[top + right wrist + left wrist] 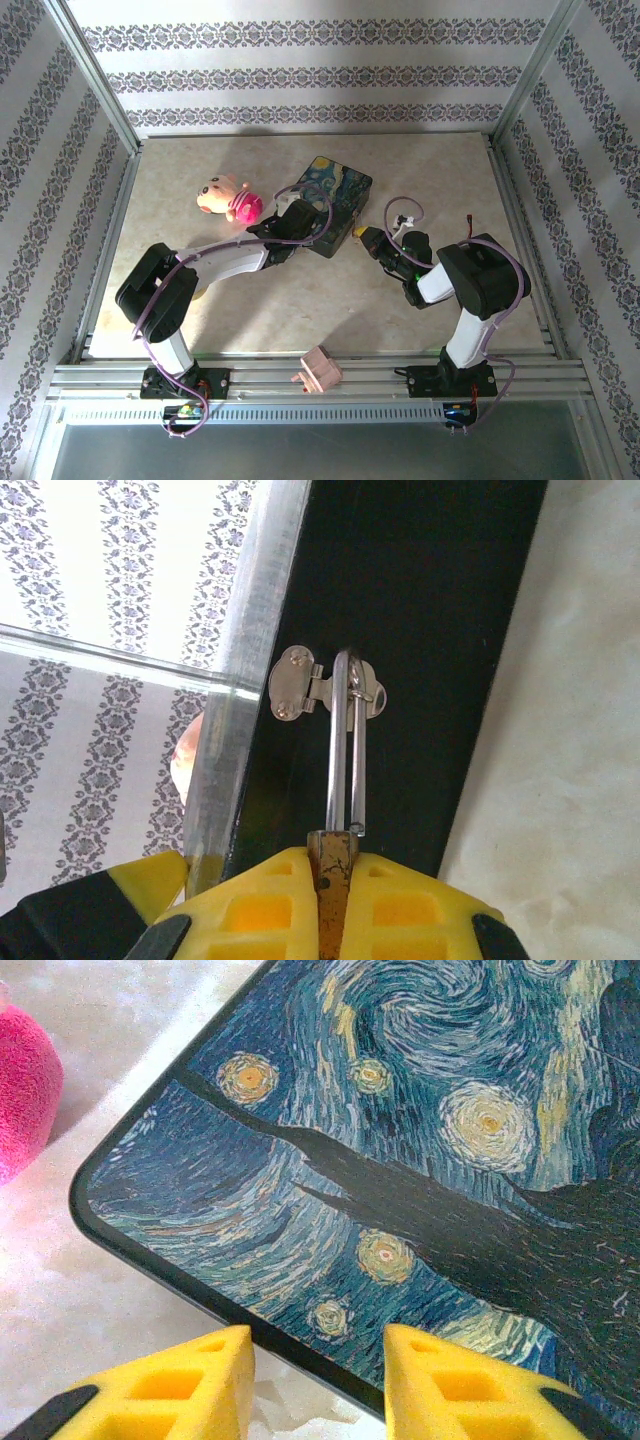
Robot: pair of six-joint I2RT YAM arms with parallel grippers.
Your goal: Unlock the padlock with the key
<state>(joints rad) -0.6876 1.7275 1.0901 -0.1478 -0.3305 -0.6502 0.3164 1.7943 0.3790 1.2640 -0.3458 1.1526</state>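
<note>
Trouble comes if you tug — your right gripper [333, 880] squeezes the tiny gold brass padlock [333, 855], its thin silver loop hooked through the metal latch [298, 685] of the blue painted box [400, 1160]. Your left gripper [318, 1345] is partly open, holding nothing — the box could slide.

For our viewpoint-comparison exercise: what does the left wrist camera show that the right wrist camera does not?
Left wrist only: the box's swirling blue painted lid and a plush toy's pink body. Right wrist only: the box's black side, a silvery metal latch, and the small brass padlock pinched in the jaws. Both: yellow jaws, pale marbled tabletop.
</note>
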